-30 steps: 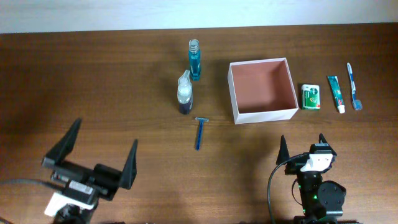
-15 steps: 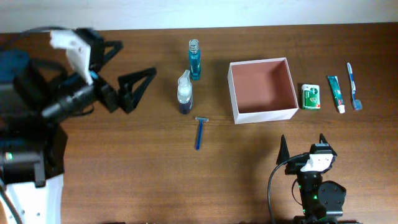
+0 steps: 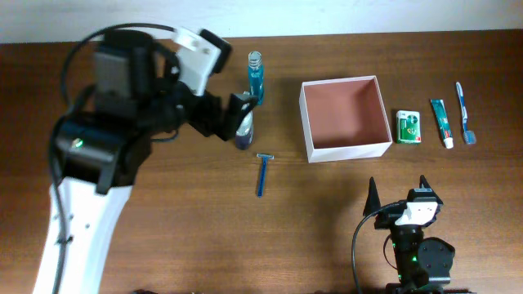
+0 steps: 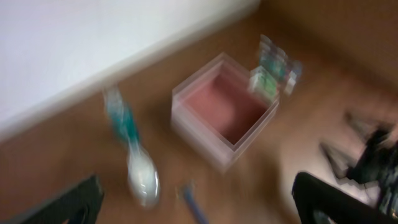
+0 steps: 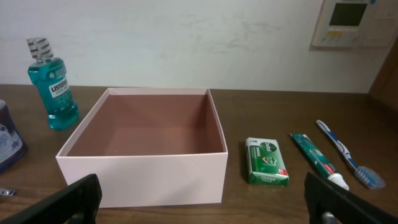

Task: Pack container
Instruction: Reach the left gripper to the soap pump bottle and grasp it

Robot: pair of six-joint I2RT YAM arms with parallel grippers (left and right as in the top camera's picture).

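Overhead, the container [image 3: 347,151] is seen open side up on the brown surface [image 3: 163,212], right of centre. The left fingers [image 3: 243,104] are spread wide over a spray bottle [image 3: 242,140], with nothing gripped. A mouthwash bottle [image 3: 256,77] stands just beyond, and a razor [image 3: 262,174] lies nearer. The right fingers [image 3: 372,193], equally wide and gripping nothing, are held near the front edge.

In the blurred left wrist view, the container is framed between both fingers.

In the right wrist view, a green packet [image 5: 267,163], a toothpaste tube [image 5: 316,160] and a toothbrush [image 5: 344,154] are lined up right of the container.
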